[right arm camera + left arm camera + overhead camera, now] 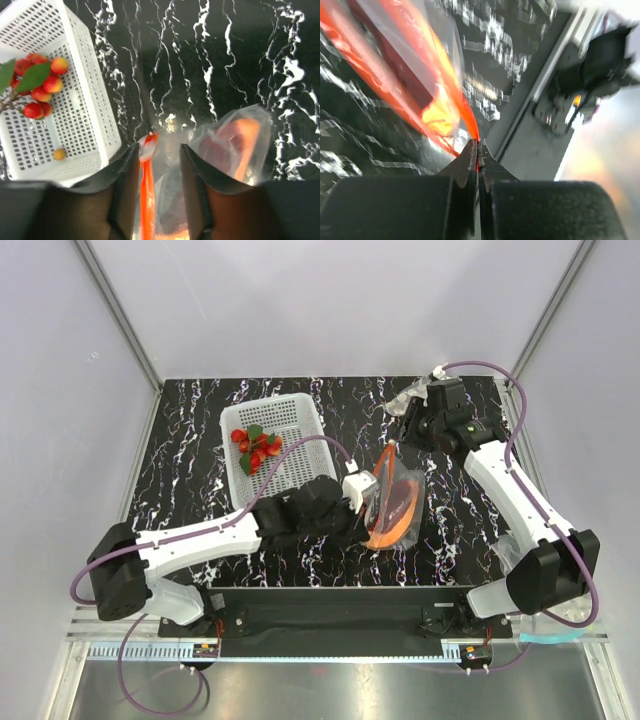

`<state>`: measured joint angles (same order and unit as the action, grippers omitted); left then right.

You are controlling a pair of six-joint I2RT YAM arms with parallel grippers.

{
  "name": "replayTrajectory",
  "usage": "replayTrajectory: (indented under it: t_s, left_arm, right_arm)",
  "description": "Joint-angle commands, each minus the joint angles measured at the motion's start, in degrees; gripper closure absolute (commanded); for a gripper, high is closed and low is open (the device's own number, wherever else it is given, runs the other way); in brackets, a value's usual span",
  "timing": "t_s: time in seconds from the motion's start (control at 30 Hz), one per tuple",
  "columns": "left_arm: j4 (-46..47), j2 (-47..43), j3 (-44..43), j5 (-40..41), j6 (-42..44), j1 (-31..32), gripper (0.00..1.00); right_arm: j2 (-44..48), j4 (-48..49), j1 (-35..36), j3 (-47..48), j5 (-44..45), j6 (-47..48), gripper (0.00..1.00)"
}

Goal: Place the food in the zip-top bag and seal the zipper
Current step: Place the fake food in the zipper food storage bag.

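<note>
The food (256, 447), a long dark-red and orange piece, is already in the zip-top bag; little red round fruits with green leaves lie bunched in a far corner of the white basket (300, 455). To its right the zip-top bag (400, 510), clear and crumpled, rests on the worktop (190, 480). Its orange-red zipper (386, 462) arches upward, one end nipped between the left fingers (465, 170).

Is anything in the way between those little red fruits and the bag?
Yes. The basket's wall stands around the fruits, and the left gripper, shut on the zip-top bag, lies on the bag's basket-facing side.
</note>
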<state>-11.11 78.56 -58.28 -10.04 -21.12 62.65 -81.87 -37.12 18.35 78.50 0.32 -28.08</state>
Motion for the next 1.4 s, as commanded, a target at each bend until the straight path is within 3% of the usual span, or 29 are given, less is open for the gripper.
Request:
replayTrajectory:
  t_s: [0.0, 0.13, 0.27, 0.47, 0.63, 0.77, 1.0, 1.13, 1.37]
  left_arm:
    - [3.3, -3.1, 0.6, -2.8, -2.3, 0.7, 1.00]
    - [3.1, -5.1, 1.4, 0.7, -0.3, 0.7, 1.00]
    - [3.5, -7.5, 1.9, 2.7, 1.6, 0.7, 1.00]
    - [2.4, -10.2, 2.4, 4.7, 3.8, 0.7, 1.00]
    - [2.3, -10.5, 3.1, 5.1, 4.1, 0.7, 1.00]
    - [2.2, -10.4, 3.4, 5.4, 4.0, 0.7, 1.00]
    - [2.0, -10.3, 3.1, 6.2, 4.5, 0.7, 1.00]
    - [1.4, -10.2, 2.4, 6.4, 5.0, 0.7, 1.00]
    - [0.8, -10.7, 2.3, 7.2, 5.0, 0.7, 1.00]
  right_arm:
    - [1.4, 6.4, -0.9, 2.4, -4.2, 2.4, 0.44]
    - [2.1, 1.2, -0.3, 4.1, -6.5, 3.0, 0.34]
    - [3.2, -4.7, 3.7, 5.4, -4.5, 4.7, 0.31]
    - [3.5, -11.0, 13.4, 7.1, -0.6, 5.8, 0.41]
    - [3.6, -11.1, 15.8, 6.5, -3.4, 4.0, 0.47]
    - [2.6, -14.8, 18.6, 6.9, 2.1, 2.1, 0.48]
    - [1.4, -17.3, 21.6, 5.4, 6.4, 0.7, 0.49]
    - [0.7, -16.8, 21.7, 4.0, 6.5, 0.7, 0.61]
    - [-0.3, -15.5, 21.7, 3.4, 4.5, 1.0, 0.58]
